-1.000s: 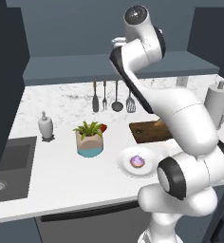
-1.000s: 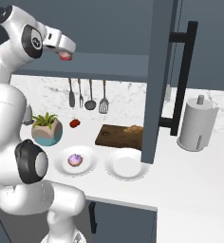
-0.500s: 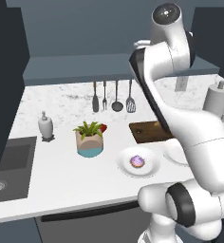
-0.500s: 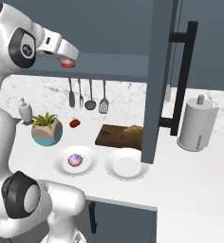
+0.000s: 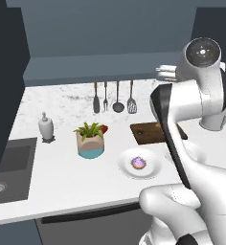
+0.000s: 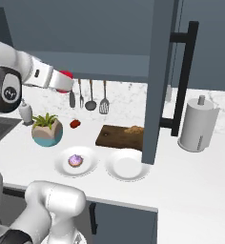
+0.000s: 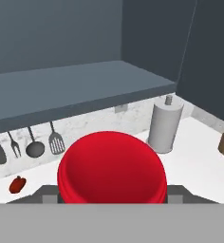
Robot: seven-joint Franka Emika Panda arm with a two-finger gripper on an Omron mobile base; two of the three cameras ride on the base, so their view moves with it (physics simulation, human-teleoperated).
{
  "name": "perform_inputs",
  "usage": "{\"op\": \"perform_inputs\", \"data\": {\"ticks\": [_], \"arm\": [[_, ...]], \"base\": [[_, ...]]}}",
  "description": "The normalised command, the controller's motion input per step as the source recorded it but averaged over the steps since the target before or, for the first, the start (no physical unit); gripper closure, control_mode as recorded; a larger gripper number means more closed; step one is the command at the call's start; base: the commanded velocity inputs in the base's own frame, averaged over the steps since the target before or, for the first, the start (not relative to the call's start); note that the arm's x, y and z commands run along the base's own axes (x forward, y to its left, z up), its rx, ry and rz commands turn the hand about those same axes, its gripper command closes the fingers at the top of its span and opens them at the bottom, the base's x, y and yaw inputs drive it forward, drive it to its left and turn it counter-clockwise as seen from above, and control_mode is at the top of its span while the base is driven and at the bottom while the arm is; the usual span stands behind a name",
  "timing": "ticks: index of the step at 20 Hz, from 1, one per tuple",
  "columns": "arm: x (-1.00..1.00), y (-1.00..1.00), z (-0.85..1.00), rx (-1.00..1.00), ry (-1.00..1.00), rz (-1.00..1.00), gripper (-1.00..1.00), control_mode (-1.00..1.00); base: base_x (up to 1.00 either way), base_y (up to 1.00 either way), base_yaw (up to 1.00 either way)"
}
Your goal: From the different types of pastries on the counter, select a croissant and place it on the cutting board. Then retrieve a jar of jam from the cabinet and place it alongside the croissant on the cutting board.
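Your claw [image 6: 62, 82] is clamped on the jar of jam [image 6: 63, 81], whose red lid bulks large at the bottom of the hand view [image 7: 112, 168], so you are carrying it in the air, up and to the left of the cutting board [image 6: 121, 137] as the right base view shows it, just under the long shelf of the cabinet [image 7: 76, 88]. Judge the retrieval as done: the jar is out and held high above the surface [image 6: 205, 181], well apart from the board. On the board lies a small golden-brown lump that I take for the croissant [image 6: 133, 129], near its far right end beside the open cabinet door [image 6: 163, 76], so the first half of the task looks complete. What is left is 1 move: bring the jar down and across to the board and set it on the bare wood to the croissant's left. In front of the board stand 2 white plates, 1 with the purple-frosted pastry [image 6: 76, 160] and 1 bare [image 6: 127, 167]; to the board's left are a small red pepper [image 6: 75, 124] and a potted plant [image 6: 47, 129], and hanging utensils [image 6: 90, 95] sit behind. Keep your descent clear of those.
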Motion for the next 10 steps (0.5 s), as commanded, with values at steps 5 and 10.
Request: {"op": "perform_inputs", "data": {"ticks": [5, 10], "arm": [[-0.89, -0.19, -0.71, 0.0, -0.05, -0.02, 1.0, -1.0], [-0.39, -0.1, -0.78, 0.0, 0.0, -0.02, 1.0, -1.0]], "base": [[0.0, 0.0, 0.0], [0.0, 0.0, 0.0]]}}
